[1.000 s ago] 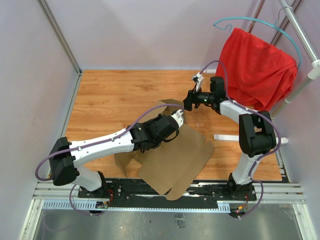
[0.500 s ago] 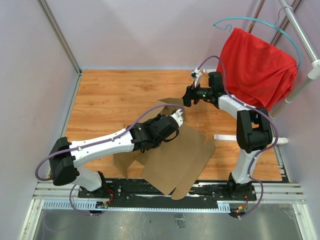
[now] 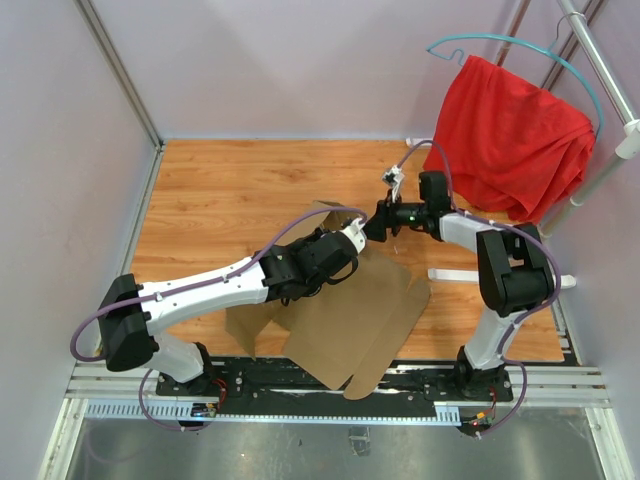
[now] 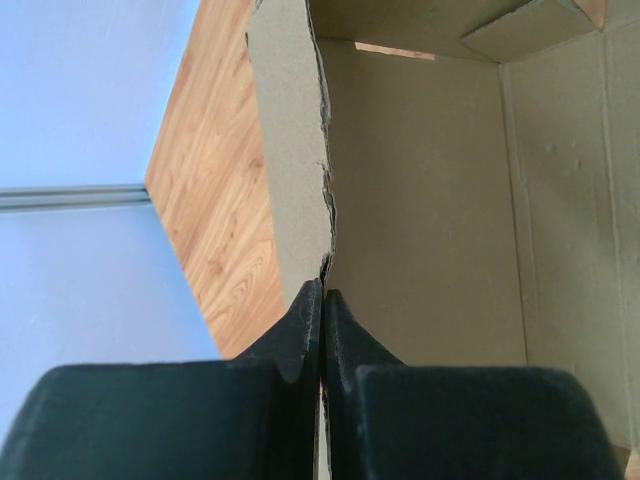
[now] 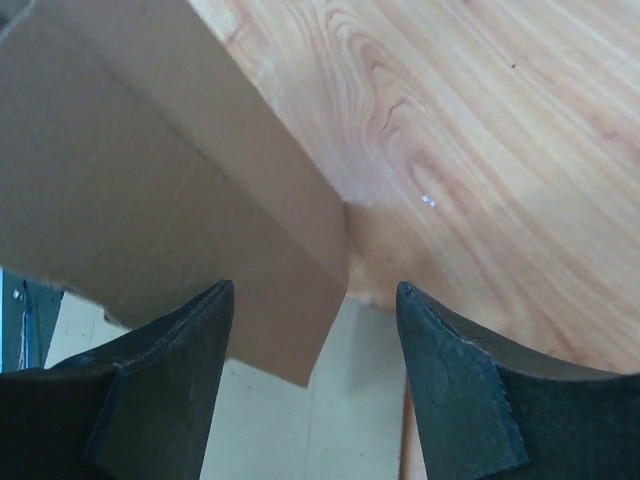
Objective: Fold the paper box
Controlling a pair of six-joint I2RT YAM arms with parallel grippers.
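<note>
The paper box (image 3: 350, 315) is a brown cardboard sheet, partly folded, lying at the near middle of the wooden table with one flap raised at its far edge (image 3: 335, 212). My left gripper (image 3: 352, 236) is shut on the edge of a raised cardboard wall (image 4: 295, 150); its fingertips (image 4: 322, 295) pinch the sheet. My right gripper (image 3: 373, 225) is open just right of that raised flap. In the right wrist view its fingers (image 5: 190, 330) straddle a corner of a cardboard flap (image 5: 170, 200) without touching it.
A red cloth (image 3: 510, 135) hangs on a hanger and rack at the back right. A white bar (image 3: 455, 273) lies on the table by the right arm. Grey walls enclose the wooden table (image 3: 230, 190) on the left and back.
My right gripper has swung up and back down, now lower and closer to the raised flap. The box shifted slightly right under the left gripper's hold.
</note>
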